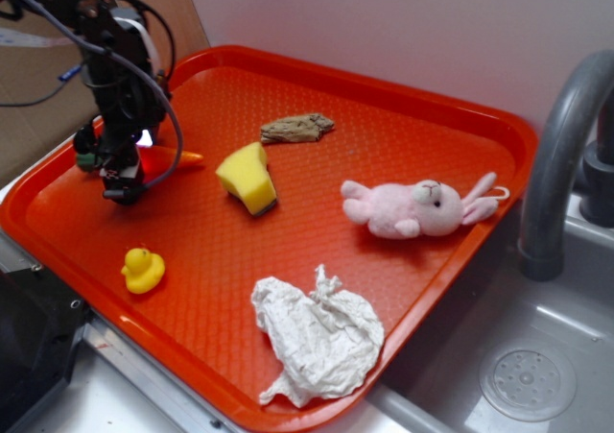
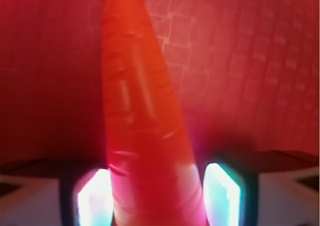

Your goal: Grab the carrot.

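crumpled paper point(image 1: 317, 339) at tray's point(image 1: 422, 116) near edge; claw point(image 1: 127, 179) straddling carrot point(image 2: 142, 131), grip cannot tell

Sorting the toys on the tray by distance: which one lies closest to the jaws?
The carrot, orange and tapered, lies right between the jaws. The yellow sponge, duck and pink bunny all sit farther off.

no readable text, labels or numbers

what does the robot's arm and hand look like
The arm is black and boxy, with dark cables looping down its side and a white patch near the top. The hand is black too; the wrist view shows pale pads glowing whitish with a teal edge.
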{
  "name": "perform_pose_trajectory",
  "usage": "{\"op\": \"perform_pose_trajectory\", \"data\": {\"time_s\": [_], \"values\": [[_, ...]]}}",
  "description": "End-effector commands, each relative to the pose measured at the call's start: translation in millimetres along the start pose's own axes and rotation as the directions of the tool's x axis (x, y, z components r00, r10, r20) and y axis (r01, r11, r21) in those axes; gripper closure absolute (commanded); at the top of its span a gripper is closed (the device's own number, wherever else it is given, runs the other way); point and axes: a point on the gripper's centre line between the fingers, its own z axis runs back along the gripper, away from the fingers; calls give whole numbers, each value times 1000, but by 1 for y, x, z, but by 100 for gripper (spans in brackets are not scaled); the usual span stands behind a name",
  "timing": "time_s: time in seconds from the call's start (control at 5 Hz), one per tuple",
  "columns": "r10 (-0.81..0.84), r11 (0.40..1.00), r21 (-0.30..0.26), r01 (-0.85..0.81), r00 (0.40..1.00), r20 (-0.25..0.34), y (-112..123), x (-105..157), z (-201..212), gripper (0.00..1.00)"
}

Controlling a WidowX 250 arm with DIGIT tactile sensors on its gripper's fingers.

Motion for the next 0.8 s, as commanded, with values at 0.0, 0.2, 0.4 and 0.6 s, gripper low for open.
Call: {"op": "perform_pose_trajectory", "data": {"time_s": [0.0, 0.2, 0.4, 0.6], "values": [[315, 946, 47, -320, 946, 78, 5, 47, 28, 100], [441, 896, 5, -445, 889, 123, 4, 84, 74, 100], [528, 849, -86, -521, 834, 159, -6, 107, 135, 100], [650, 759, -138, -636, 749, 129, -21, 107, 187, 100]]}}
